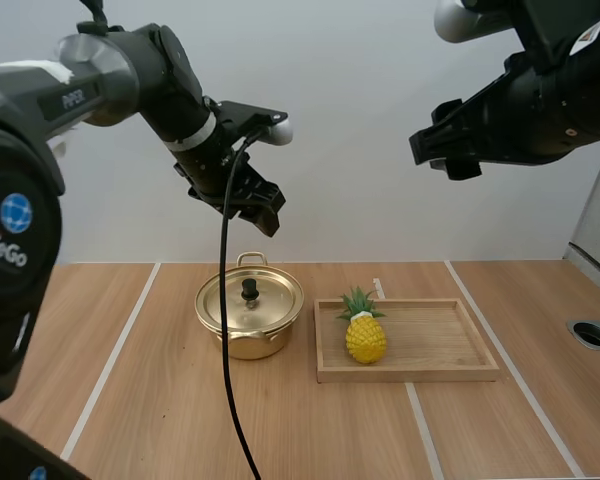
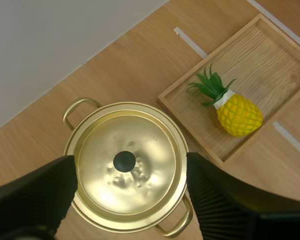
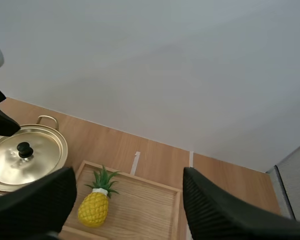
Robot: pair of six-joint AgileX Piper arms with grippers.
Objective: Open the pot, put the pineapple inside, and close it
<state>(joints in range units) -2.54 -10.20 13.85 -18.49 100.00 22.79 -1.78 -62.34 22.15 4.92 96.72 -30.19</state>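
Left gripper [image 2: 131, 159], black, jaws spread wide and empty, poised high over the small round black knob [image 2: 124, 160] of the shiny gold metal lid [image 2: 145, 135]. Right gripper [image 3: 128, 172], likewise spread wide and empty, held high above the table and aimed toward the shallow rectangular wooden tray [image 1: 410, 375]. Lid seated on the round gold two-handled metal pot [image 1: 250, 347], on the pale wooden table [image 1: 150, 400] just beside the tray's left short edge, apparently not touching it. Bumpy yellow plastic pineapple [image 1: 366, 338] inside the tray, close to that left short edge, seemingly lying on its side. Long axis across the tray's short width: green leafy crown [image 1: 359, 302] toward the far long edge, rounded base toward the near long edge. Likely trouble first at the knob: small and smooth, so easy to pinch off-centre, with the lid then tilting, slipping free or dragging the light pot toward the tray. Later, risk of a grasp on the springy crown rather than across the yellow middle, leaving the pineapple to swing or drop. Also a crown propped over the pot's edge, keeping the lid from seating. Lastly, crowding of both arms over the narrow gap between pot and tray.
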